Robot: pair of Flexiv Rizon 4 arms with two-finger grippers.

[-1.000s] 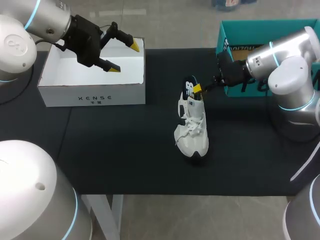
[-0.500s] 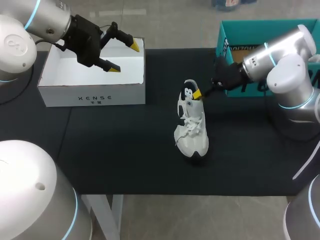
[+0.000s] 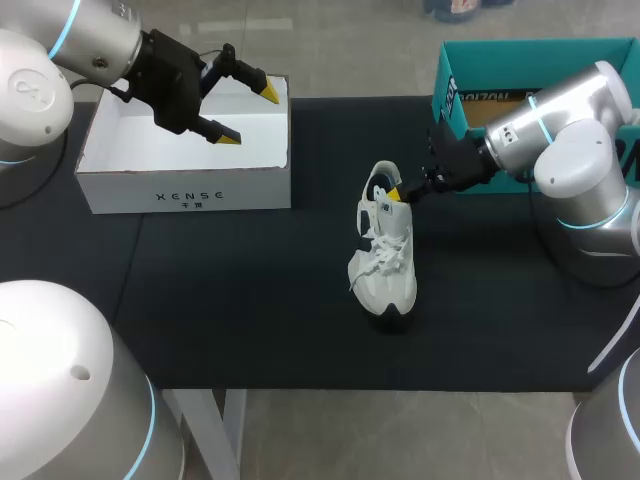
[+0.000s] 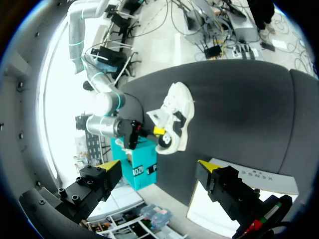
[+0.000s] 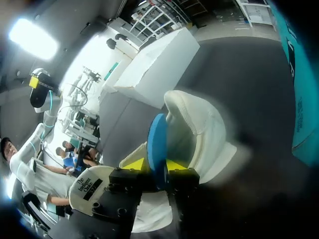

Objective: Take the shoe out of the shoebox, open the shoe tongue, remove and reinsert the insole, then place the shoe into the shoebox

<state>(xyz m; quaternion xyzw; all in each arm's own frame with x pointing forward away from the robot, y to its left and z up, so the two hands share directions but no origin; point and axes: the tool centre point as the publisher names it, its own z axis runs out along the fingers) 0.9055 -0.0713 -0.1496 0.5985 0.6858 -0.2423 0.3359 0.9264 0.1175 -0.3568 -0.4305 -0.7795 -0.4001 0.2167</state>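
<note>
Since the shoe sits out on the black table (image 3: 250, 300) rather than in a box, the first step looks done. The white shoebox (image 3: 185, 185) at the left end stands open with nothing showing inside. A teal box (image 3: 452, 75) stands at the far right, and I cannot say for certain which of the two takes the shoe at the end. The shoe (image 3: 385, 255) stands on its sole near the middle of the table, well apart from both boxes. From its heel opening the blue insole (image 5: 157, 144) stands up on edge, partly in and partly out. By my reckoning the work is at the insole step, though whether it is going out or back in cannot be told from here. The right gripper (image 3: 397, 192) pinches that insole between both yellow tips. The left gripper (image 3: 248, 115) hangs above the white shoebox — fingers spread wide, holding nothing. What seems left is to seat the insole flat and then box the shoe.
</note>
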